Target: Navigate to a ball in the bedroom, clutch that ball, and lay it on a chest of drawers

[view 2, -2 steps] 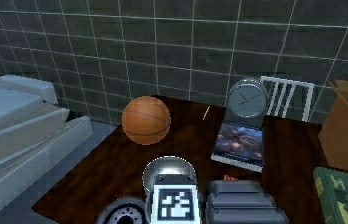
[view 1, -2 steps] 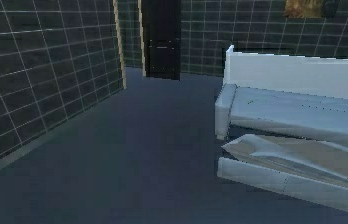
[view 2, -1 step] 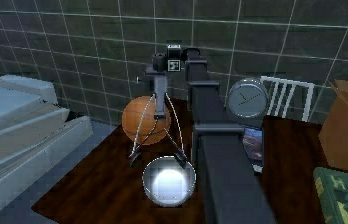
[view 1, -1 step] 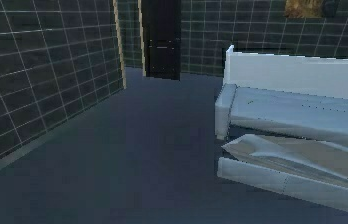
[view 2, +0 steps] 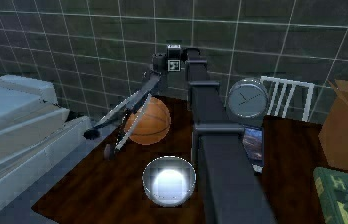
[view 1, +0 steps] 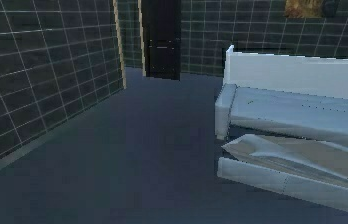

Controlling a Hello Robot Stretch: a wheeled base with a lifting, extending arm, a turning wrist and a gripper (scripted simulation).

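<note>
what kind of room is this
Probably a bedroom: a bed with a white headboard stands against dark tiled walls, and next to it a dark wooden table carries a round clock and an orange ball.

A silver bowl [view 2: 169, 182] sits near a round clock [view 2: 248, 100] and white chair [view 2: 286, 82].

The ball [view 2: 150, 122] is orange with thin dark seams. The desk [view 2: 92, 185] is dark reddish-brown wood. The arm [view 2: 222, 160] is near black, the fingers [view 2: 122, 111] dark grey, and the one square [view 2: 172, 63] white with black marks. The bowl [view 2: 169, 181] is shiny silver, the clock [view 2: 248, 98] silver with a grey face, the chair [view 2: 287, 95] white, the box [view 2: 344, 125] brown. The walls [view 1: 42, 70] are dark tiles with pale grid lines. The floor [view 1: 132, 140] is dark blue-grey, the door [view 1: 162, 40] black, the bed [view 1: 292, 100] pale grey-white.
</note>
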